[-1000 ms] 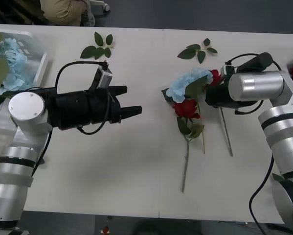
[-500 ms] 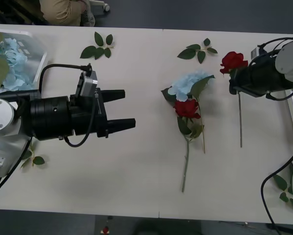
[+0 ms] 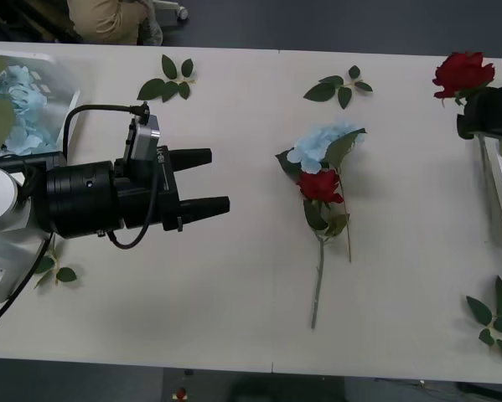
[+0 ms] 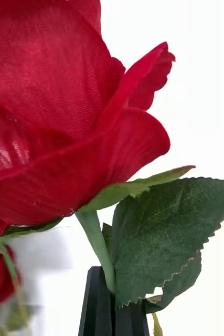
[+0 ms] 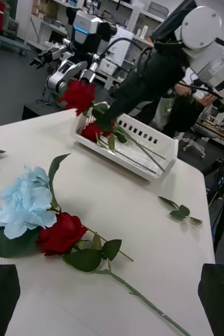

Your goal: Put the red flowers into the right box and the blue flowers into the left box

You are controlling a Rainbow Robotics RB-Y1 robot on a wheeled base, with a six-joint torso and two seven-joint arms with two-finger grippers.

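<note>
At the far left, the left box (image 3: pixel 62 109) sits at the table's edge with blue flowers (image 3: pixel 20 105) already lying in it. The left gripper (image 3: pixel 207 180) hovers over the table just beside it, its black fingers spread apart and empty, pointing toward the middle. In the centre a blue flower (image 3: pixel 322 141) and a red rose (image 3: pixel 321 184) lie together on the table, blooms touching and stems tangled side by side. At the far right, the right gripper (image 4: pixel 112 310) is clamped on the stem of another red rose (image 3: pixel 462 73), held aloft beside the right box (image 3: pixel 495 188), where the left wrist view shows a rose already resting (image 5: pixel 92 131). The risk here: the grip sits just under the bloom, so the long stem may swing and catch the box's rim on release, leaving the rose draped outside. Later, the overlapping centre pair could drag each other when one is lifted
</note>
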